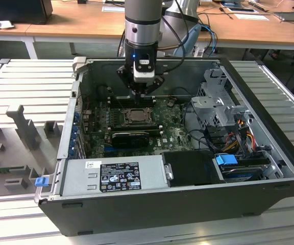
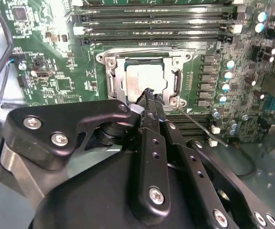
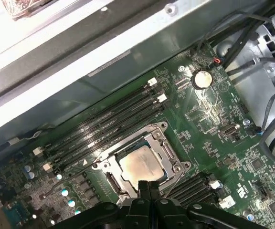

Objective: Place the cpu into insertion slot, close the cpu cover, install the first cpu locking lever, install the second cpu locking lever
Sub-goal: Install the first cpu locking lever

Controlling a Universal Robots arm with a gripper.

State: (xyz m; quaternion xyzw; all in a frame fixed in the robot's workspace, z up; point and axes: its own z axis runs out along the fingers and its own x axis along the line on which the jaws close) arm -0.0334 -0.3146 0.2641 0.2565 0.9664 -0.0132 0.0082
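- While the gripper hangs over the green board inside the open case, its fingers are pressed together with nothing between them. Their tips sit just at the edge of the insertion slot.
- The cpu lies flat in that slot, and the cpu cover looks folded down around it — so the first two steps appear done.
- A thin wire lever angles away from the socket's corner across the board. Whether either lever is hooked under its catch, I cannot tell.
- The main risk, as I judge it, is that closed tips pushing a springy wire slip off it — the lever would snap back and the tips could strike the cover or the nearby capacitors.
- A lever pressed down but not swept under its hook would leave the cover unclamped.
- A cover not fully seated could make the lever bind, loading the contacts beneath the chip.
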